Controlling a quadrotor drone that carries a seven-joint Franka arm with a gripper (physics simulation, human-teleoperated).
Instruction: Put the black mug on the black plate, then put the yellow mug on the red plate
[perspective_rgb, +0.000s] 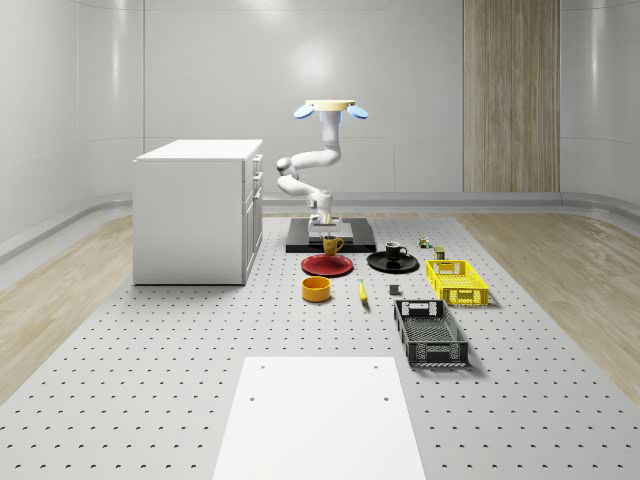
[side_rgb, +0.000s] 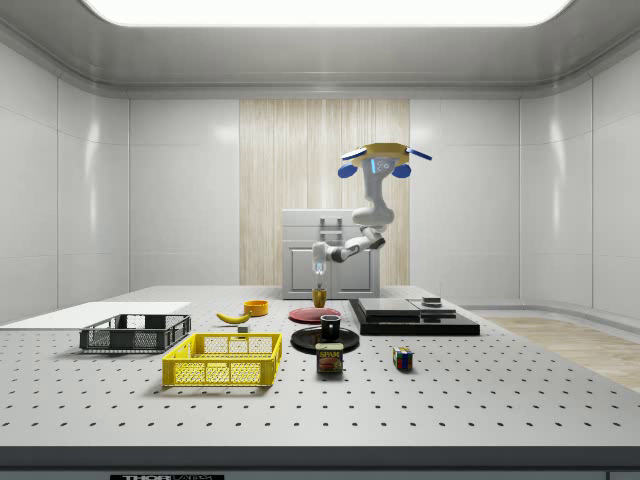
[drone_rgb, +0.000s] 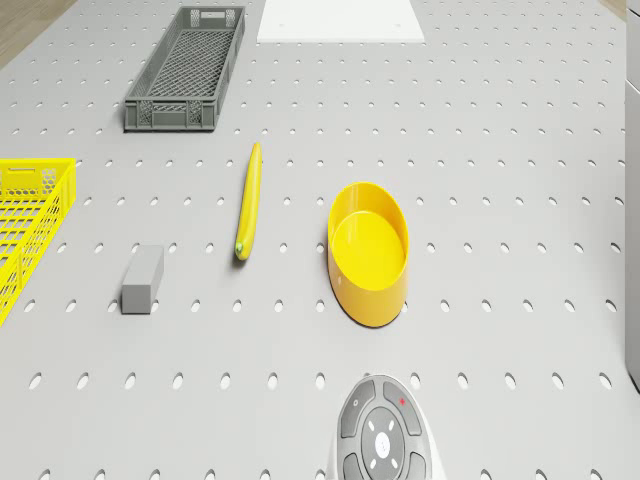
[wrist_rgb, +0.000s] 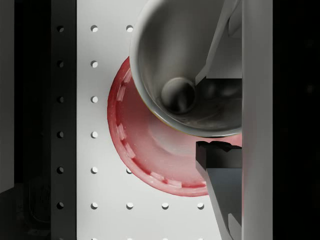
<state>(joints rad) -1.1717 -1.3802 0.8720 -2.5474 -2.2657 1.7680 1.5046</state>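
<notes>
While drone hovers, hand grips yellow mug.

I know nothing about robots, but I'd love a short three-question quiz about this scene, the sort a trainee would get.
1. True or false: the black mug already stands on the black plate.
2. What does the gripper hold over the red plate?
A. the banana
B. the yellow mug
C. the yellow bowl
3. Fill in: the gray crate lies nearer the whole-scene camera than the ______ crate.

Key:
1. True.
2. B. The fingers are shut on the mug's wall while the drone hovers above.
3. Yellow.
</notes>
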